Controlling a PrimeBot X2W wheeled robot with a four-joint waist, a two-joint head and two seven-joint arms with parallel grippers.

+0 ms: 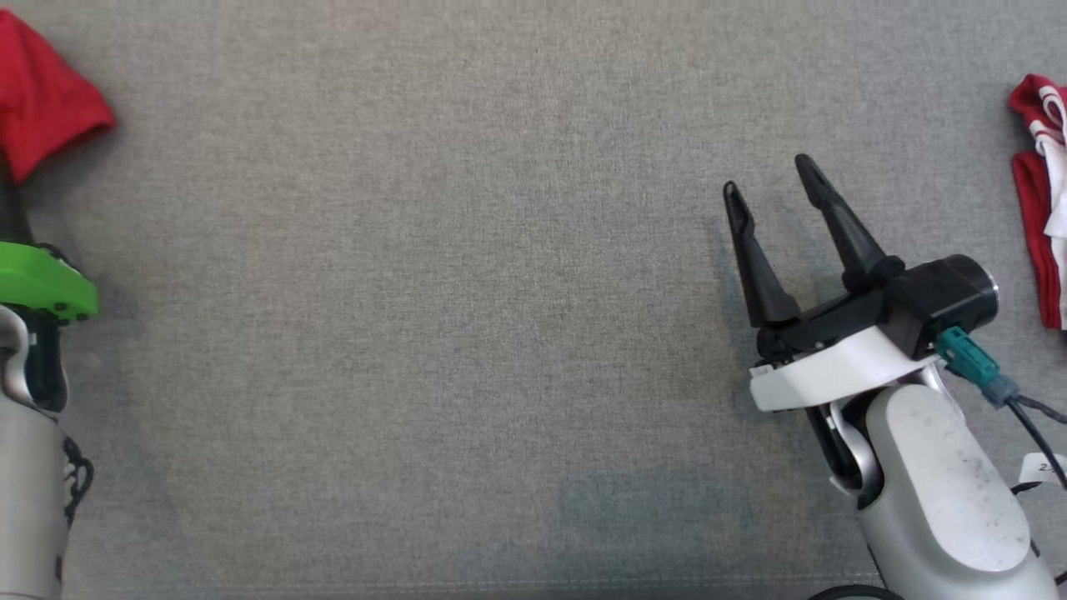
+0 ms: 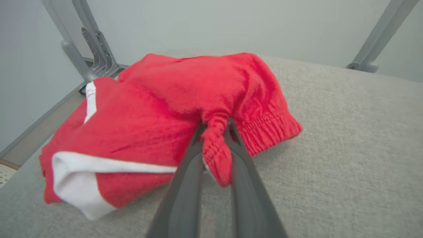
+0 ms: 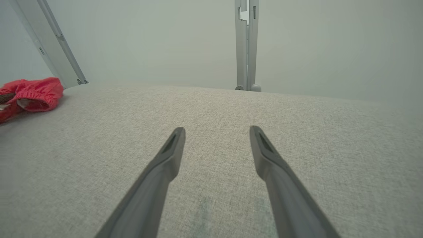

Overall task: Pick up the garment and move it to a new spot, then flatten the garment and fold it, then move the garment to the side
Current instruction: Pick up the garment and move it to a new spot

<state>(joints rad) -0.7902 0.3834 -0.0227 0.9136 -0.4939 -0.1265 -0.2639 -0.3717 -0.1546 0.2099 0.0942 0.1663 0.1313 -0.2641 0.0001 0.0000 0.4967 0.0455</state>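
Red, white-trimmed garment (image 2: 158,99) — crumpled, bunched.

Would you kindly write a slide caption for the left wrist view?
Left gripper pinching a fold of the red garment, bunched on the grey fabric surface.

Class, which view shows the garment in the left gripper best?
Left wrist view: the red garment nearly whole, pinched by the left gripper. Head view catches a corner; right wrist view a far edge.

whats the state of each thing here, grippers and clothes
left gripper: shut on a pinch of the red shorts
right gripper: open, holding nothing
red shorts: bunched up, lying on the grey cloth surface, pinched near the elastic band
red and white garment: folded, lying apart from both grippers
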